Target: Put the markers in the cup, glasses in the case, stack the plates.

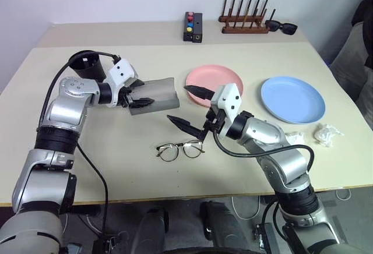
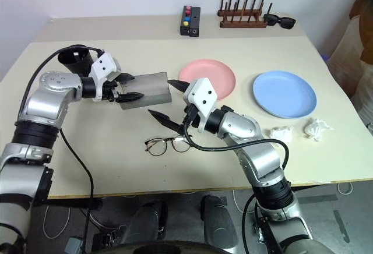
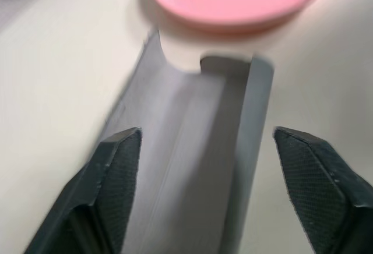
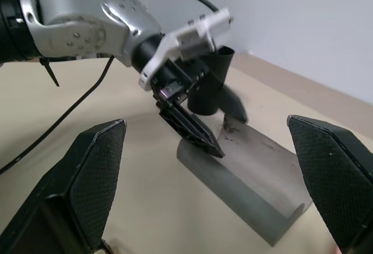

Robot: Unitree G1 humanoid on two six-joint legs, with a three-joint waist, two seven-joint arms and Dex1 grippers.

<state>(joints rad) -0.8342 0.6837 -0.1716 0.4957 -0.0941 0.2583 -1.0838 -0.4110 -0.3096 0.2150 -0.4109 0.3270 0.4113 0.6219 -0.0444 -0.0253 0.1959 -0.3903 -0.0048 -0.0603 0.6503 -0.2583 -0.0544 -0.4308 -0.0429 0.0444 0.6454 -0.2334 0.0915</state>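
left gripper (image 1: 140, 98) fingers spread wide either side of the open grey glasses case (image 1: 156, 95), gripping nothing, likely placed to steady it. right gripper (image 1: 189, 107) wide open, empty, above the wire-rim glasses (image 1: 179, 149) lying on the table (image 1: 116, 166) beside the case.

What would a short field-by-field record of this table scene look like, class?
case: grey rectangular hinged case open on the table, beside the salmon pink round plate
glasses: thin wire-rimmed clear glasses on the table, outside the case
plates: pink and light blue round plate apart, unstacked
left end effector: open at the case
right end effector: open, empty
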